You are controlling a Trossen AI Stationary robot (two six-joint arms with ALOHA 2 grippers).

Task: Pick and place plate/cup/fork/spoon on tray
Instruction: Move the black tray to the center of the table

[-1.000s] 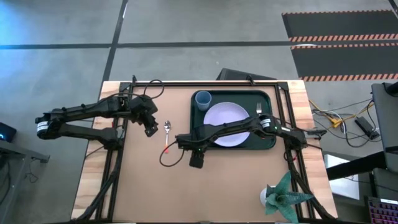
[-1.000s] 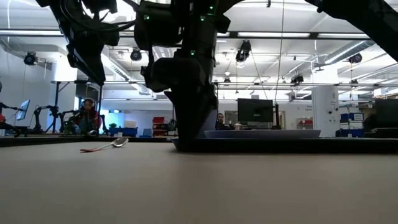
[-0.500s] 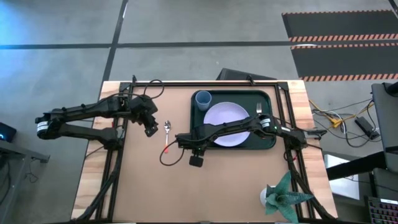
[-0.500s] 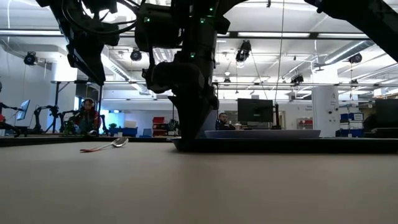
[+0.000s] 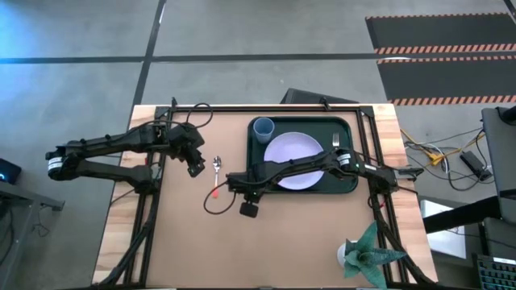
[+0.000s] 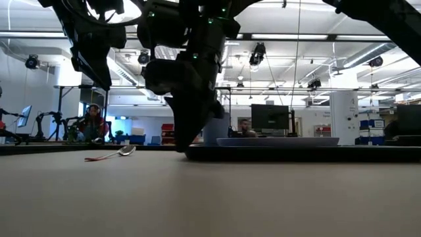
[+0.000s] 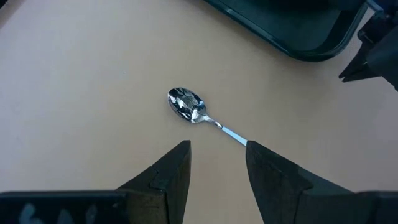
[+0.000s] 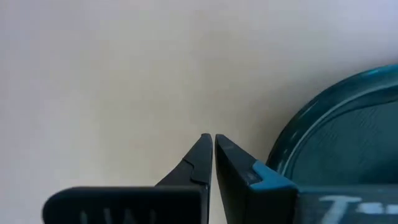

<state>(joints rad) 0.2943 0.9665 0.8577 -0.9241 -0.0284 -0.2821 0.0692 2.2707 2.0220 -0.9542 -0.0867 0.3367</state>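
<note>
Beside the tray's (image 5: 251, 157) left edge lies the spoon (image 5: 216, 167), my spread left gripper (image 7: 217, 163) poised over it. My right gripper (image 8: 213, 149), pressed together and empty, hangs close by; descending, I might clip it or skid the spoon.

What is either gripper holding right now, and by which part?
Nothing. The right gripper is shut empty near the tray edge; the left gripper is open above the spoon, not touching it.

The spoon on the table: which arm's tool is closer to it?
Left. The left tool hovers just beside the spoon, open. The right tool, shut and empty, sits farther off, near the tray.
</note>
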